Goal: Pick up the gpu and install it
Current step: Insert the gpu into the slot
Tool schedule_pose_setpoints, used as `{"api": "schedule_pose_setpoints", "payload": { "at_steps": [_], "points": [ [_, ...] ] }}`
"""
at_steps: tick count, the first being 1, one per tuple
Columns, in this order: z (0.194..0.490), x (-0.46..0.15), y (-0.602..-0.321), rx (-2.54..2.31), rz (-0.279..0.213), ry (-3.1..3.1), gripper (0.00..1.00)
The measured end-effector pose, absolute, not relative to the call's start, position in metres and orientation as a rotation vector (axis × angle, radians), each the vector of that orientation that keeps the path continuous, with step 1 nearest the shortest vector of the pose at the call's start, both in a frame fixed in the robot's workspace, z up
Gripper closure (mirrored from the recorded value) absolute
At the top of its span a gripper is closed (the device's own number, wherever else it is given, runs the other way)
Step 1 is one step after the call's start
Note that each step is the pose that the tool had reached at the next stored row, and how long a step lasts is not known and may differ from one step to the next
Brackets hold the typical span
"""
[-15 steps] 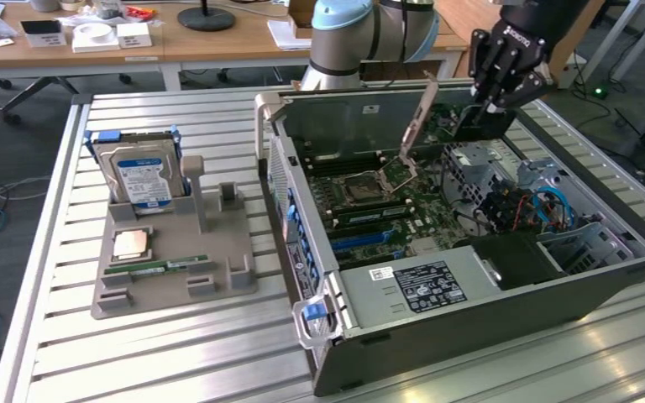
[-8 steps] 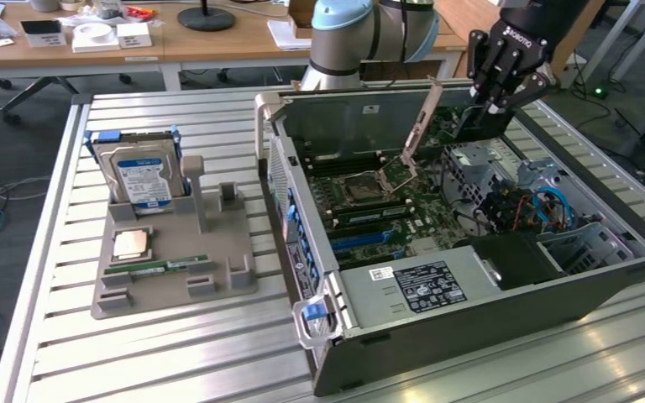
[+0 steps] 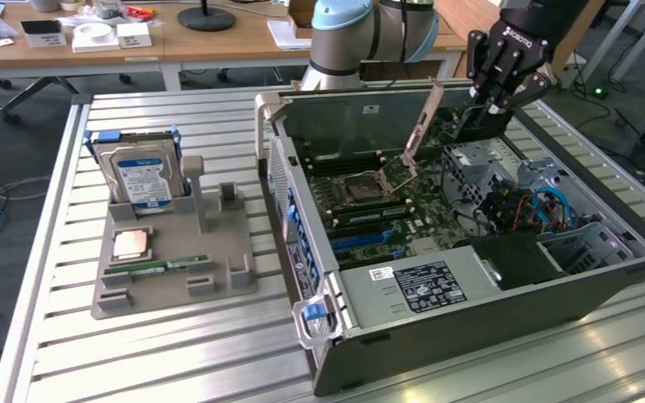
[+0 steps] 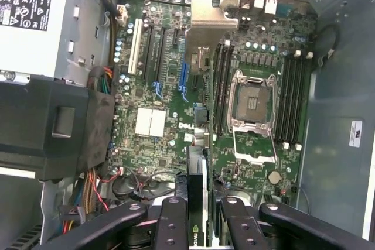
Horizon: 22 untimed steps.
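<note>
The end effector (image 3: pixel 500 99) is clamped on the gpu (image 4: pixel 197 185) above the motherboard (image 4: pixel 158 127). If the gpu tilts, it could miss the slot (image 4: pixel 183 80) and scrape components.

My arm (image 3: pixel 351 42): fat silver-grey tube sections, pale blue cap (image 3: pixel 343 12) on the joint housing, smooth rounded shell. Gripper (image 3: pixel 504 102): all black, blocky body narrowing into jointed links, white lettering (image 3: pixel 516 39) printed across the palm, a brand mark, and I can't read every letter. Fingers (image 4: pixel 170 222) in the wrist view: matte black bars, chunky, rounded edges, link plates overlapping in layers, small round silver pins or screw heads at the pivots.
</note>
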<state>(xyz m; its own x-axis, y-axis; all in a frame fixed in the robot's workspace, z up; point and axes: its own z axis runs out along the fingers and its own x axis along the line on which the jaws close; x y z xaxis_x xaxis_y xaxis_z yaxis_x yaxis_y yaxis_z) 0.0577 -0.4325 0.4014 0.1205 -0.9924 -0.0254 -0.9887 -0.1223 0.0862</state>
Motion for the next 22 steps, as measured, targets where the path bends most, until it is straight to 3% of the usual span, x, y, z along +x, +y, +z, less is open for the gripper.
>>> {"api": "schedule_pose_setpoints", "payload": {
  "at_steps": [22],
  "points": [
    [0.389, 0.039, -0.432, 2.251, -0.077, -2.162, 0.74]
  ]
}}
